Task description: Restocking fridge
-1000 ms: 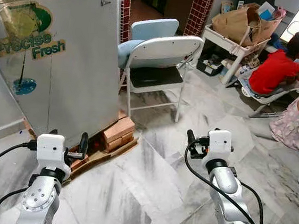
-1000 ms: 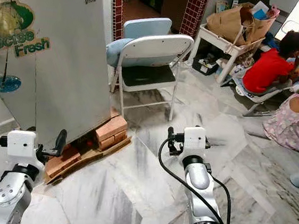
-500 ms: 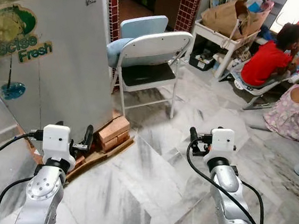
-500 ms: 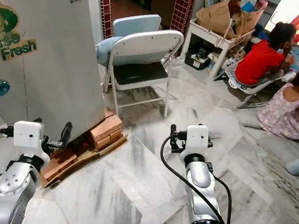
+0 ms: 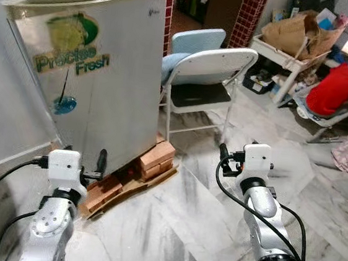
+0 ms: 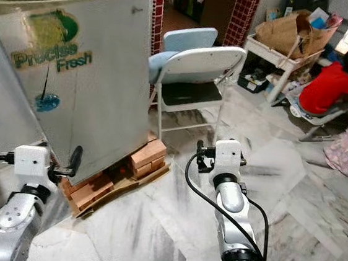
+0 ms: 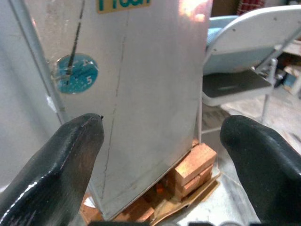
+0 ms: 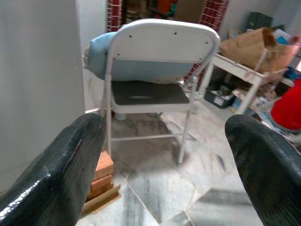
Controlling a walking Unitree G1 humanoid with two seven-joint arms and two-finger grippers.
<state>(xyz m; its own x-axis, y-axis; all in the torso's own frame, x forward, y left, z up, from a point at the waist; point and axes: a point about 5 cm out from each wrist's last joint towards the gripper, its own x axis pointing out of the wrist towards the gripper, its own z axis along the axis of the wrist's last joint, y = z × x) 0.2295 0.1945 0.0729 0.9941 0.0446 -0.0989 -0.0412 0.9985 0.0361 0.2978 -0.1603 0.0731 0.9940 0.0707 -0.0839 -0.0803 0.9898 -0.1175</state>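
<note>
Brushed-metal fridge [image 5: 86, 77] on rough bricks [image 5: 157, 156]

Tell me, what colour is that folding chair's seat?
The folding chair has a dark grey seat on a white frame; the right wrist view shows it best.

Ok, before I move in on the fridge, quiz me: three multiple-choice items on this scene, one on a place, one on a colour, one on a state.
1. What does the silver fridge stand on?
A. stacked red bricks
B. a metal trolley
C. a rug

2. What colour is the folding chair's frame?
A. black
B. white
C. green

3. How do the left tool and the right tool stand?
A. both open and empty
B. both shut
C. left holding a bottle

Key: 1 A, the red bricks sit under the fridge's base; 2 B, the metal backrest and legs are white; 3 A, each wrist view shows the fingers spread with nothing between.
</note>
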